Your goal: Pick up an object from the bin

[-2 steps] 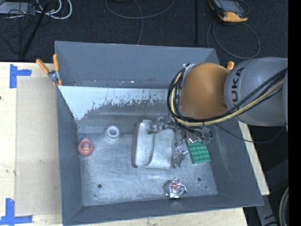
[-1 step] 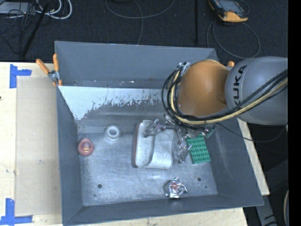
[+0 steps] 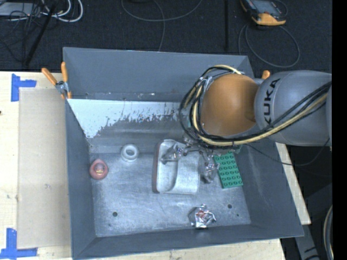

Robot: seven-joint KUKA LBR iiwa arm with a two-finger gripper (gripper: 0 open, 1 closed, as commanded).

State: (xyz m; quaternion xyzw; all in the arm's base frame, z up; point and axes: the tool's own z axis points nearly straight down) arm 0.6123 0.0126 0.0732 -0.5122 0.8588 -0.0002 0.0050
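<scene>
Progress is looking early in the camera view: the hand [image 3: 198, 161] is hanging low in the bin [image 3: 135, 75], under the arm's orange cover [image 3: 227, 104], at the right edge of a clear plastic tray [image 3: 172, 172] that is lying on the bin floor. Whether the hand is apart or together I cannot tell, since the cover and the cables [image 3: 190, 110] are hiding much of it, and nothing is showing plainly clamped in it. Just right of the tray, a green studded plate [image 3: 230, 171] is lying flat beside the hand. Below the tray, a crumpled foil scrap [image 3: 201, 217] is sitting apart. Left of the tray, a white ring [image 3: 129, 153] and, farther left, a pink round piece [image 3: 98, 169] are resting. Judging from this, the grasp and the lift are both remaining to be done.
</scene>
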